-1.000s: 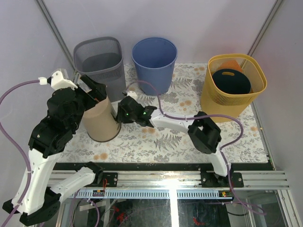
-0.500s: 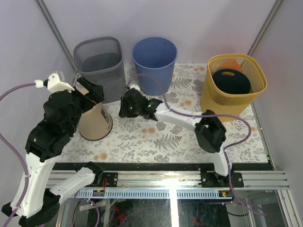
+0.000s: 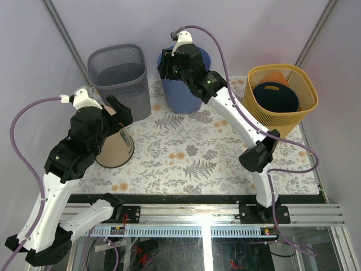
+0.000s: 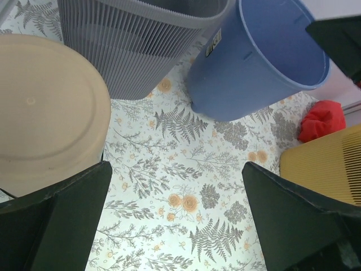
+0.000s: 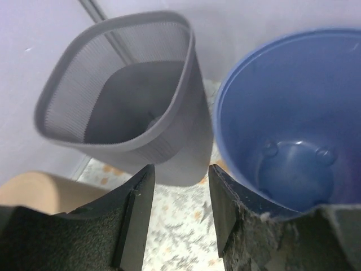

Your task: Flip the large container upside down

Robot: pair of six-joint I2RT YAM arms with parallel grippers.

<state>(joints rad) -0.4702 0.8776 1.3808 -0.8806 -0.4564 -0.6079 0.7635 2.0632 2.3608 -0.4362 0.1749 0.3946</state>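
The large container (image 3: 115, 148) is a beige tub standing at the left of the mat with its flat bottom (image 4: 45, 107) facing up; a bit of it shows low in the right wrist view (image 5: 39, 189). My left gripper (image 3: 119, 110) hovers just behind and right of it, open (image 4: 176, 166), with only the floral mat between its fingers. My right gripper (image 3: 168, 66) is raised high over the near-left rim of the blue bin (image 3: 186, 96). It is open (image 5: 180, 169) and holds nothing.
A grey mesh bin (image 3: 121, 70) stands behind the beige tub, next to the blue bin (image 4: 254, 62). A yellow basket (image 3: 276, 121) with a dark item inside sits back right. A red object (image 4: 321, 119) lies behind it. Floral mat (image 3: 192, 158) covers the table.
The beige tub went from tilted between both grippers to standing bottom up. My right arm let go, rose and swung back over the blue bin. My left gripper sank slightly.
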